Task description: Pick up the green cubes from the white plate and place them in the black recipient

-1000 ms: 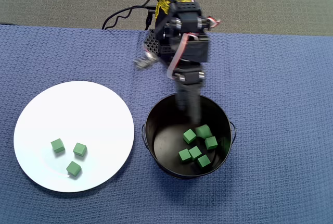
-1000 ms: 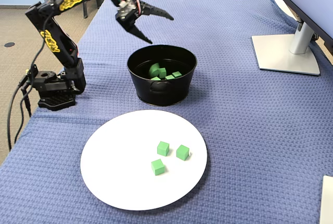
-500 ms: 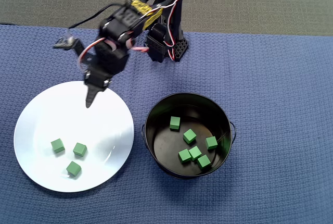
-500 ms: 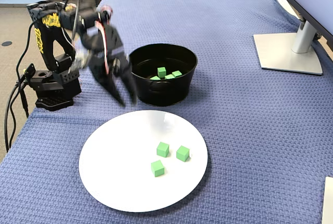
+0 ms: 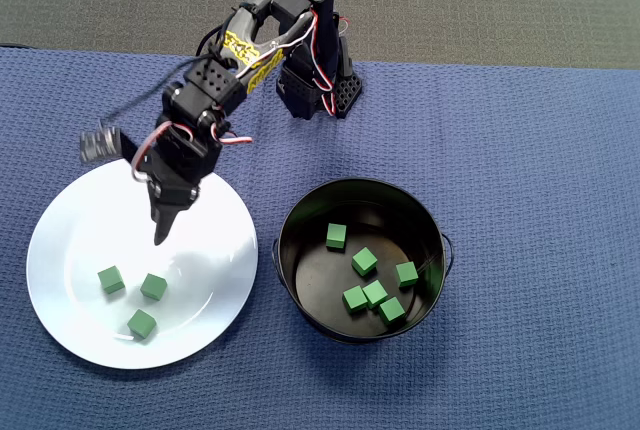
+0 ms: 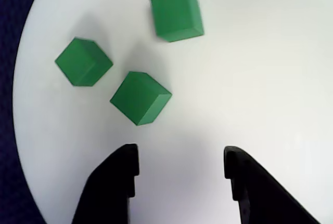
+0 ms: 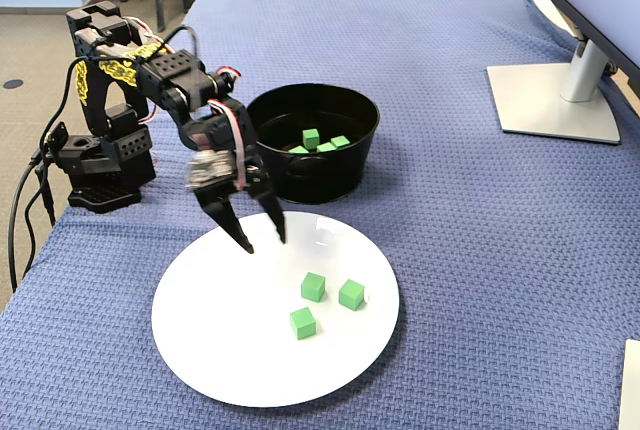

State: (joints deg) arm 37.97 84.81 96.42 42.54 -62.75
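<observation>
In the overhead view, three green cubes (image 5: 141, 296) lie close together on the lower left part of the white plate (image 5: 210, 250), below the gripper (image 5: 160, 233), which points down over the plate's upper middle and is apart from them. Six more cubes lie inside the black recipient (image 5: 300, 212), just beside the plate on the right; the arm's base stands on the blue cloth of the bench (image 5: 540, 150). In the wrist view, the jaws are released, only part open, and hold nothing; the nearest cube (image 6: 140, 98) is just above the left jaw tip, not touching it. In the fixed view, the gripper (image 7: 262, 239) hangs over the plate's far edge, the three cubes (image 7: 325, 302) are nearer to the camera, and nothing stands between.
</observation>
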